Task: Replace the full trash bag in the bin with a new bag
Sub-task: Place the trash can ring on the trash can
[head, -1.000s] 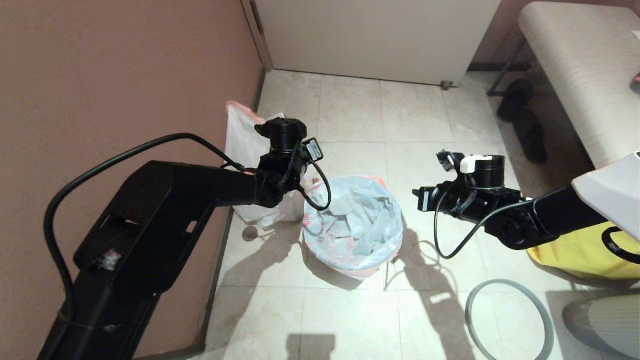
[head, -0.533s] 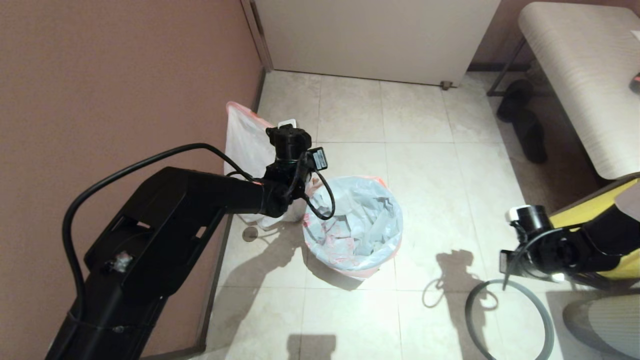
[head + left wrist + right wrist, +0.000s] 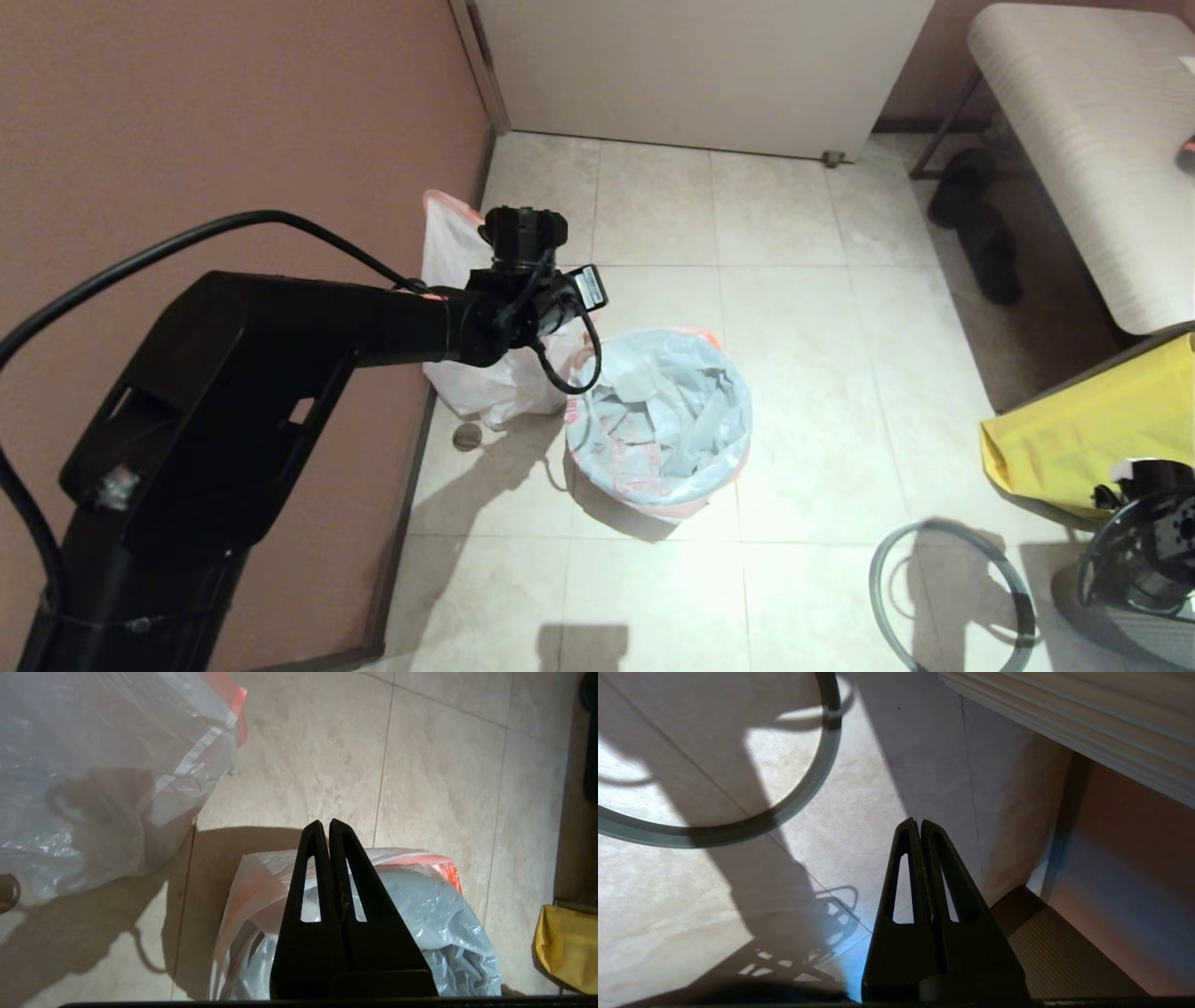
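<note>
No legible writing; both hands, left hand (image 3: 325, 828) and right hand (image 3: 915, 828), pressed together, empty.

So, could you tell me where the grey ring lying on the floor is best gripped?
Probably on the near-right arc of the grey ring, closest to the right gripper, coming straight down. It lies flat on the tiles as a thin band, so the fingers, now shut, could straddle it from above.
</note>
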